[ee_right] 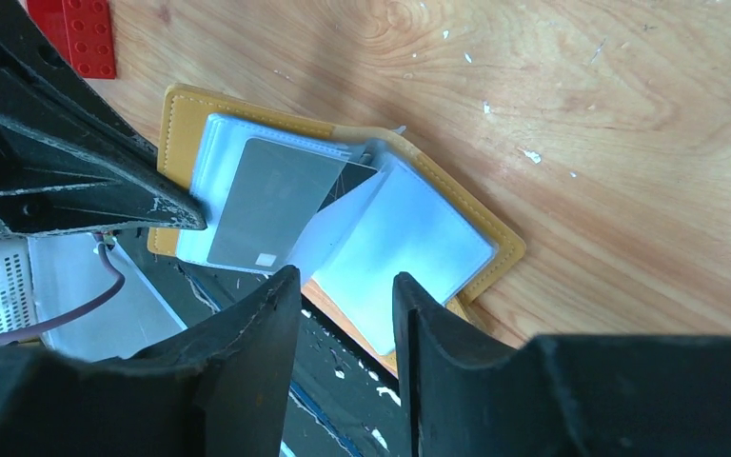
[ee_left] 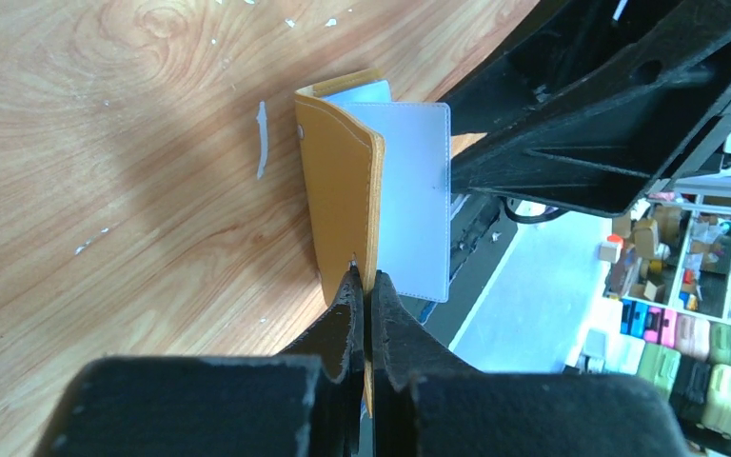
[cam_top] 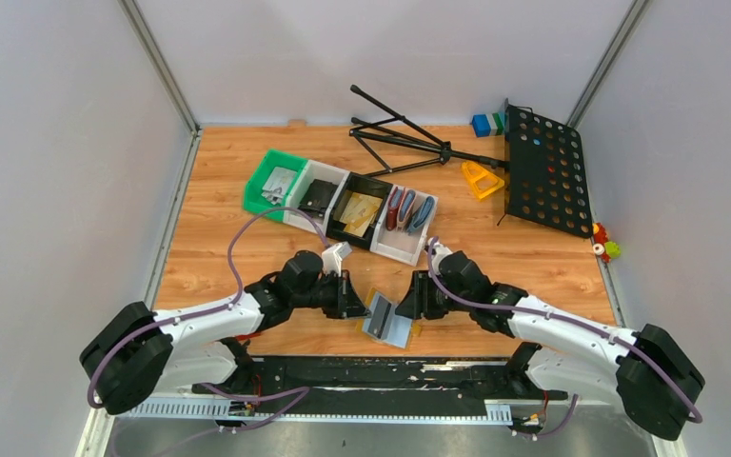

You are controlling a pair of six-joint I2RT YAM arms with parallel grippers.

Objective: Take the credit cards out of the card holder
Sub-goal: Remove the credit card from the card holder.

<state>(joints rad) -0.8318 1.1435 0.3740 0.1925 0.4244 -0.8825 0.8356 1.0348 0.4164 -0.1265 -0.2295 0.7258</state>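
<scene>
The mustard card holder (cam_top: 387, 319) lies open near the table's front edge, between both grippers. My left gripper (cam_top: 357, 305) is shut on the edge of one mustard flap (ee_left: 343, 190) and holds it upright; its fingertips (ee_left: 365, 278) pinch the flap, and a pale grey-blue sleeve (ee_left: 411, 205) shows behind it. My right gripper (ee_right: 347, 279) is open and empty just above the holder's (ee_right: 500, 249) spread sleeves. One card (ee_right: 266, 205), grey-looking through the sleeve, sits in the left sleeve. My right gripper also shows in the top view (cam_top: 413, 307).
A row of bins (cam_top: 290, 217) stands behind, holding a black wallet (cam_top: 319, 197), gold-tan flat cards (cam_top: 362, 211), and dark-red and blue wallets (cam_top: 409, 211). A black tripod (cam_top: 409, 143), perforated stand (cam_top: 544, 169) and yellow piece (cam_top: 482, 178) lie far right. A red brick (ee_right: 81, 38) lies near the holder.
</scene>
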